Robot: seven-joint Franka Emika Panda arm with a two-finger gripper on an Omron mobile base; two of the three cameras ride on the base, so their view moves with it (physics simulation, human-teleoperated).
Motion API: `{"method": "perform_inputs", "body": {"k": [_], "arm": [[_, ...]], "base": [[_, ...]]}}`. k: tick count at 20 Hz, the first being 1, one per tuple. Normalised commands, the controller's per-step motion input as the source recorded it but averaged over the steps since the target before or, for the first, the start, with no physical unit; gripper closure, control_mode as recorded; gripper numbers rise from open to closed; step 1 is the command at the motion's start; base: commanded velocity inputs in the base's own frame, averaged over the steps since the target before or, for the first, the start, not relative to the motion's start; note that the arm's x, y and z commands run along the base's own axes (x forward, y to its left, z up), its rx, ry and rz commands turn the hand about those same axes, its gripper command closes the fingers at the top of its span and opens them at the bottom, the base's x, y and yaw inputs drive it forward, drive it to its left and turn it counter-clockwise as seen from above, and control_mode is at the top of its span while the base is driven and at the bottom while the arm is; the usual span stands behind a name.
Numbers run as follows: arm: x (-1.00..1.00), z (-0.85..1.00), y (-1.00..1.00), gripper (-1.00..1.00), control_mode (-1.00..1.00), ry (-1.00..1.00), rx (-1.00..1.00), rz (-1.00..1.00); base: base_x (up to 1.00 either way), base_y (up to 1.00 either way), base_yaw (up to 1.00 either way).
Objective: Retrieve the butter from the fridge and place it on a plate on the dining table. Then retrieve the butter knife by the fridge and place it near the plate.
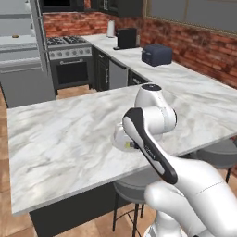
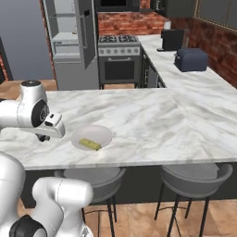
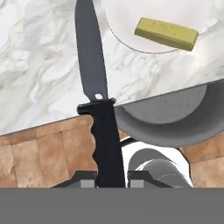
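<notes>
My gripper (image 3: 111, 177) is shut on the dark handle of the butter knife (image 3: 92, 65), whose blade reaches out over the marble dining table (image 3: 39, 74) at its near edge. Just right of the blade lies the pale plate (image 3: 124, 22) with the yellow butter (image 3: 166, 33) on it. In the right base view the gripper (image 2: 44, 137) hangs at the table's front edge, left of the plate (image 2: 101, 131) and butter (image 2: 90, 144). In the left base view the arm covers most of the plate (image 1: 119, 139). The fridge (image 2: 69, 46) stands open at the back.
Round grey stools (image 2: 194, 173) (image 2: 90, 176) stand under the table's near edge, one right below the hand (image 3: 175, 118). Behind the table are the oven range (image 2: 119, 60) and a counter with a dark toaster (image 2: 190, 59). The dining table (image 2: 152, 115) is bare to the right of the plate.
</notes>
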Motion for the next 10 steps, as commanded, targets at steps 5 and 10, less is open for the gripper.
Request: {"method": "perform_inputs", "body": {"k": [5, 10], "arm": [[0.78, -0.04, 0.71, 1.0, -1.0, 0.08, -0.11, 0.09], [0.92, -0.07, 0.04, 1.0, -1.0, 0.07, -0.02, 0.0]], "base": [[0.0, 0.0, 0.0], [0.0, 0.0, 0.0]]}}
